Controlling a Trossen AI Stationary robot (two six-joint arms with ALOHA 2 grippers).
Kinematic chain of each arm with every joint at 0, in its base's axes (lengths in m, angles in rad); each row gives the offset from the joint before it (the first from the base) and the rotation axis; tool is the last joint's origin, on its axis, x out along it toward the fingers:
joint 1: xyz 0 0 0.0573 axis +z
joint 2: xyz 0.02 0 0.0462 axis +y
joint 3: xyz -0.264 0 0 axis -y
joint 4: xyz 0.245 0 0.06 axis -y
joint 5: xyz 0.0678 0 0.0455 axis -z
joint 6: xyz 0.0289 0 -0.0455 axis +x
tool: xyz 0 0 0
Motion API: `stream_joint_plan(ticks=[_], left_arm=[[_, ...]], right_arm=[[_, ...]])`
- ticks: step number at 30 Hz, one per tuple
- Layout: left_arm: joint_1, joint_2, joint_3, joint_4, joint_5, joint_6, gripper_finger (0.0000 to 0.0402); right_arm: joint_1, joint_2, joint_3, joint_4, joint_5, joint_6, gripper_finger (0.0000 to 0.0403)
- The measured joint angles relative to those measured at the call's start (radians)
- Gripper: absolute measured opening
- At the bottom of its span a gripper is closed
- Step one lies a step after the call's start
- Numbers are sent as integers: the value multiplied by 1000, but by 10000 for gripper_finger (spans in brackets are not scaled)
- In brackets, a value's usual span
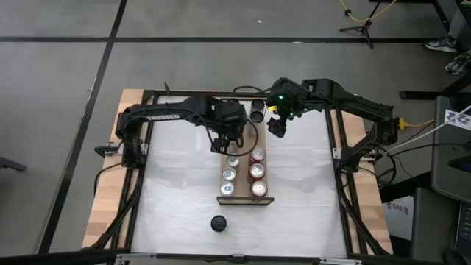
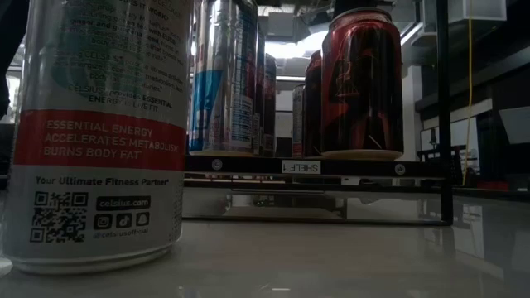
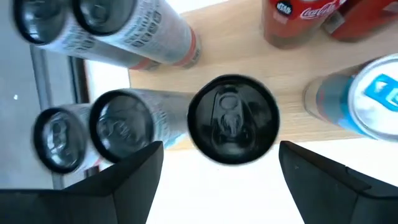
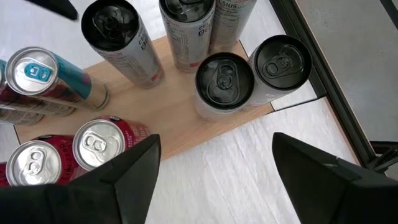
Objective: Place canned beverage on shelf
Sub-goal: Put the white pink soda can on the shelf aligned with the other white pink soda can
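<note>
White table cover carries the shelf, dark lip nearest the lone black-topped can. Left gripper hangs spread over a black-topped can at the shelf's far end, not touching it. Right gripper, jaws apart and empty, hovers beside the shelf near that same end. Red cans and silver cans fill the shelf in two rows.
</note>
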Motion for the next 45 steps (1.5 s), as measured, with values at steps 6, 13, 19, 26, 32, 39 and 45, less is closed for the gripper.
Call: stream_joint_plan(ticks=[6, 13, 19, 26, 32, 39, 45], left_arm=[[-6, -80, 0, -10, -1, -12, 311], [-38, -197, -1, -80, 3, -124, 311], [-71, -301, -1, -186, 21, -234, 311], [-163, -381, -1, -200, 88, -380, 311], [-306, -392, -1, -208, 99, -599, 311], [-509, -384, -36, -206, -4, -900, 311], [-671, -385, -150, -86, -98, -1212, 305]], right_arm=[[0, 0, 0, 1, -24, 34, 298], [77, 0, 0, 10, -76, 108, 298], [237, 0, 0, 110, -38, 219, 298], [438, 0, 0, 257, 104, 338, 298], [577, 0, 0, 283, 142, 348, 298], [713, 0, 0, 283, 148, 352, 298], [830, 18, 0, 288, 201, 424, 298]])
